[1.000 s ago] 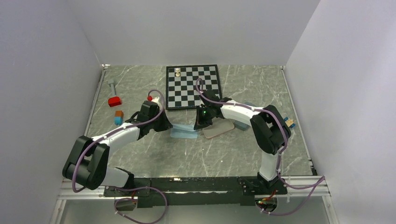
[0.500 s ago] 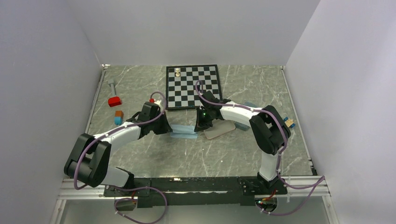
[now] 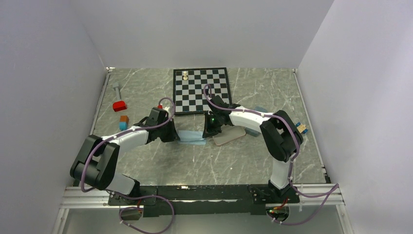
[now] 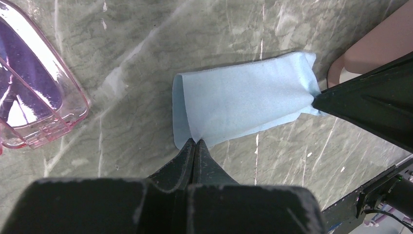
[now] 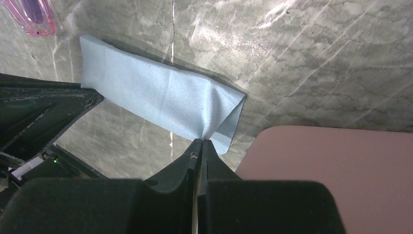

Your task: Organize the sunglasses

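Both left end effector (image 4: 195, 141) and right end effector (image 5: 200, 141) pinch the blue cloth (image 4: 243, 97), purple-pink sunglasses (image 4: 34, 97) lying near the left.

The light-blue cloth (image 4: 243, 97) was matt, soft, finely textured. The worktop (image 4: 122, 48) looked like grey-green veined stone, smooth with a slight sheen. The purple-pink sunglasses (image 4: 34, 97) were translucent glossy plastic. The pink case (image 5: 331, 170) was smooth, matt. The fingers (image 4: 181, 161) were black, matt, slightly grainy.
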You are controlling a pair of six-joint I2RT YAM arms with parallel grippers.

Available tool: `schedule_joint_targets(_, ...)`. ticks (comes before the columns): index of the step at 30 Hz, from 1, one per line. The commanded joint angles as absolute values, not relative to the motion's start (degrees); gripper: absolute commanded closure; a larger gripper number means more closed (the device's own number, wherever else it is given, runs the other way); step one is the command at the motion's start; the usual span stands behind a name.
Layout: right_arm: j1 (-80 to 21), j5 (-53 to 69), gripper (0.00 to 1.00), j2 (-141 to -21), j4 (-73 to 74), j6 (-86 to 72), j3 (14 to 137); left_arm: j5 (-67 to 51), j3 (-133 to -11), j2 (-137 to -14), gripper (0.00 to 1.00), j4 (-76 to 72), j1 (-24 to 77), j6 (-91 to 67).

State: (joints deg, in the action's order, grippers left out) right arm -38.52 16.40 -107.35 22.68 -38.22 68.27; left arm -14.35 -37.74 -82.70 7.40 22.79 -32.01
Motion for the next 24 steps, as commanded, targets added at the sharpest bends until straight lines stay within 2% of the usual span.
schedule_joint_targets(1, -38.9, 14.7, 0.93, -108.3, 25.0, -39.8, 67.1, -15.5, -39.7, -83.7, 1.00, 7.4, 22.6, -30.5)
schedule_joint_targets(18, -39.4, 13.9, 0.81, -109.0, 24.8, -40.5, 65.3, -16.7, -41.1, -85.8, 1.00, 8.5, 22.6, -29.6)
schedule_joint_targets(24, -39.9, 11.7, 0.80, -108.3, 25.7, -40.6, 64.3, -16.0, -40.8, -85.0, 1.00, 9.3, 22.6, -29.5)
